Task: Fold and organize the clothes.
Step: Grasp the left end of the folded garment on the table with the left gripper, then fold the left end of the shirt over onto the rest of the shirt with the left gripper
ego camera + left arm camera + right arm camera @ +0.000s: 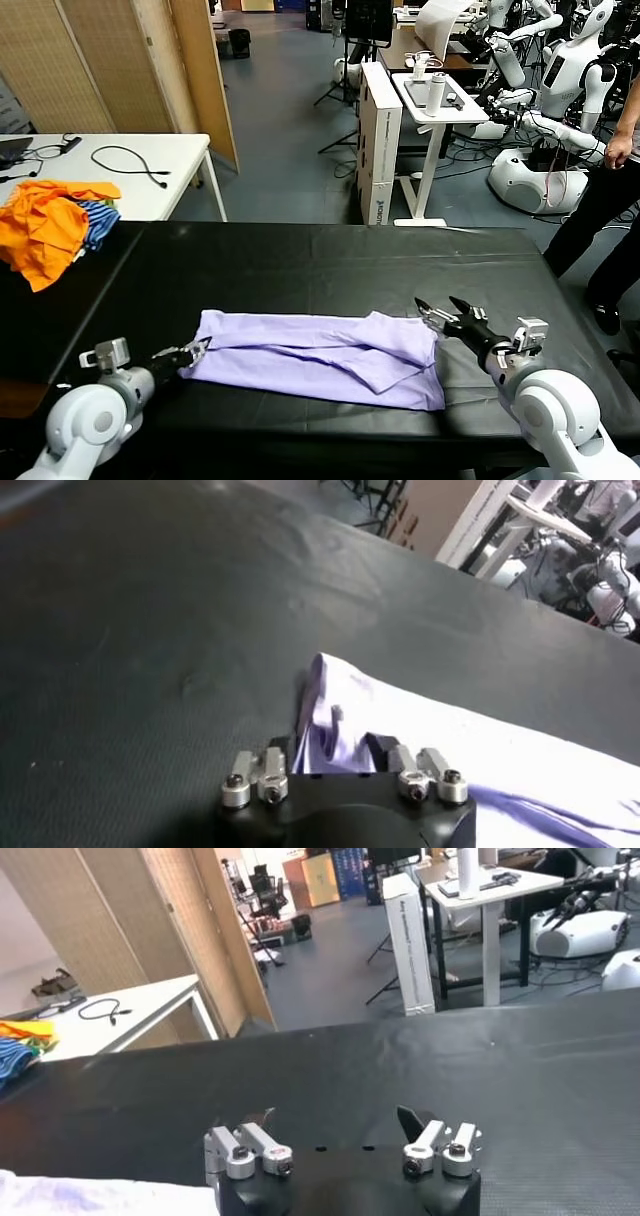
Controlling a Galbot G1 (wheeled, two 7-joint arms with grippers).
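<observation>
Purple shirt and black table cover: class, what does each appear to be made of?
Purple shirt: seemingly thin, soft matte fabric; it lies limp, folded and creased. Black table cover: probably vinyl or coated cloth, given its faint sheen and shallow wrinkles.

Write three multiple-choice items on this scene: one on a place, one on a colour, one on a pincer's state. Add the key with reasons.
1. Where does the T-shirt lie?
A. On the white table
B. On the black table
C. On the floor

2. What colour is the heap on the table's far left corner?
A. Orange with blue stripes
B. Green
C. Red

3. What is the state of the right pincer?
A. Shut on the shirt
B. Shut on nothing
C. Open

Key: 1 B, the shirt is spread on the black table between both arms. 2 A, orange cloth shows with a blue-striped piece. 3 C, its fingers stand apart beside the shirt's edge, while the left pincer is closing on the opposite end.
</observation>
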